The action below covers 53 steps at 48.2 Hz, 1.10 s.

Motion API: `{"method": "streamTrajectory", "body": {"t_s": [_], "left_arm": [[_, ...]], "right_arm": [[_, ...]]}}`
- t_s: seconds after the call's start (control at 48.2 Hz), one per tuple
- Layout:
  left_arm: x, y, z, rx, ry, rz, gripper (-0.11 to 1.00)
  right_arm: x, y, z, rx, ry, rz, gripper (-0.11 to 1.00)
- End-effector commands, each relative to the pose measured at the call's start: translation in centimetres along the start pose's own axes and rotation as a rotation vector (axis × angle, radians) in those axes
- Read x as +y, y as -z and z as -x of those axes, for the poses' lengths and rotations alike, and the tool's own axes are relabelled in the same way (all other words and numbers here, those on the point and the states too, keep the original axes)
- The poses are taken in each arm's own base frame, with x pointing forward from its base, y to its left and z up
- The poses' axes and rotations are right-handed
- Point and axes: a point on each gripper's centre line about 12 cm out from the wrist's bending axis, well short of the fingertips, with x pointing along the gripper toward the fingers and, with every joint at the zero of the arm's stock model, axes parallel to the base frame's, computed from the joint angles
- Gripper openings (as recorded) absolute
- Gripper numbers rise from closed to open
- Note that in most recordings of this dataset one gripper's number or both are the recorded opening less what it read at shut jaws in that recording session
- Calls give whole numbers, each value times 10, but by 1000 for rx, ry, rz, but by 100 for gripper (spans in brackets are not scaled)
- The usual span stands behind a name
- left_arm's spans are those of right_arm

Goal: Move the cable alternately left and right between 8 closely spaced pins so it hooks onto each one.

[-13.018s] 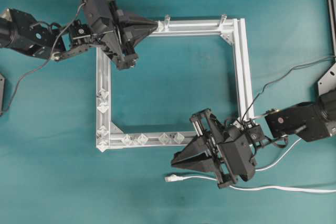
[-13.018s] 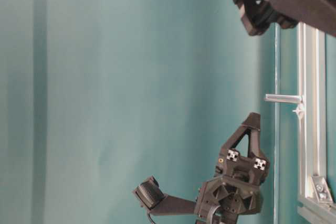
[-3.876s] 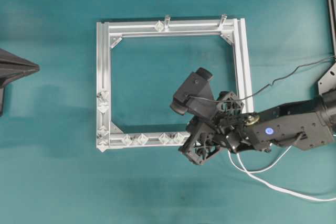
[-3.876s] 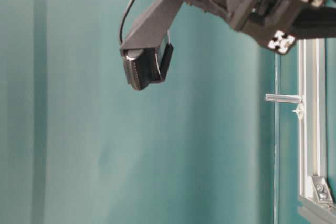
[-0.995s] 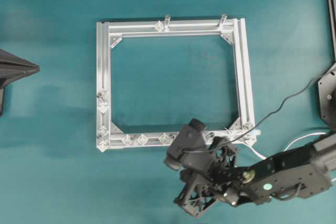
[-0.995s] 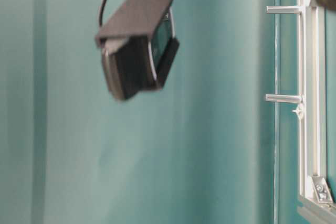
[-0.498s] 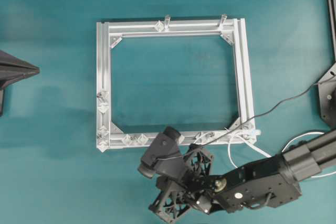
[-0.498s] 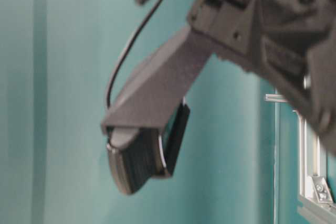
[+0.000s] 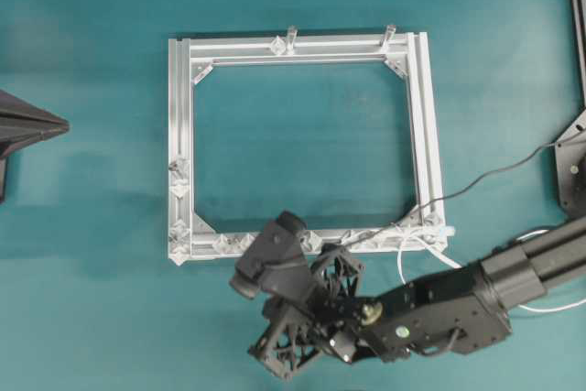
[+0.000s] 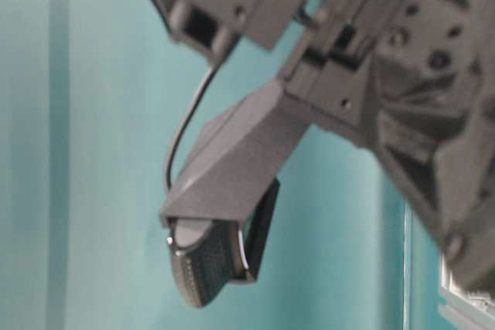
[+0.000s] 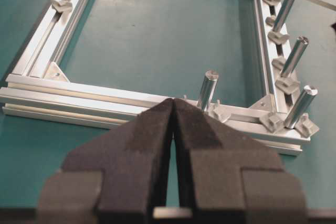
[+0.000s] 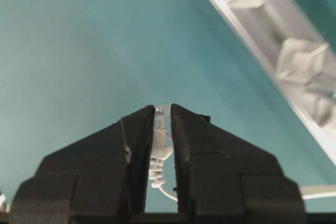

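From overhead, the square aluminium frame (image 9: 421, 116) lies flat on the teal worktop (image 9: 92, 318), and the long thin white flexible cable (image 9: 412, 258) trails from the frame's lower right corner along the bottom rail toward the black right gripper (image 9: 275, 354), which hangs just below that rail; the tiny silvery diamond-shaped pins (image 9: 222, 244) sit in pairs along the bottom and left rails, some of them hidden under the arm. The black left gripper (image 9: 37, 123) waits at the left edge, well apart from the frame. The table-level view is about half filled by blurred black arm parts, so neither the cable nor the pins can be made out there. In the left wrist view the left jaws are pressed together on nothing, facing the frame's upright grey posts (image 11: 206, 90). In the right wrist view the right jaws pinch the cable's small white plug (image 12: 159, 124), with the pinned rail just beside them. The cable looks light and limp, so I judge holding it by the stiffer plug sensible, though it still has to be pulled taut so it catches.
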Motion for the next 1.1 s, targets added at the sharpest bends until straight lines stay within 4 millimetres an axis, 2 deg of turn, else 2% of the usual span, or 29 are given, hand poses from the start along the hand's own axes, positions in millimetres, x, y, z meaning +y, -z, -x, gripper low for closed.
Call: {"method": "streamTrajectory", "body": {"t_s": [0.0,0.601,1.078], "left_arm": [[-1,-7,0,-12,5,5,0],[-1,-5,0,-9,5,7,0],[-1,-5,0,-7,5,5,0]], "right_arm": [[6,-16,11,-25,-25,-21,14],[-16,-57,-1,-77,23,-71,14],[-30,-69,-8,-89,54,-87,14]]}}
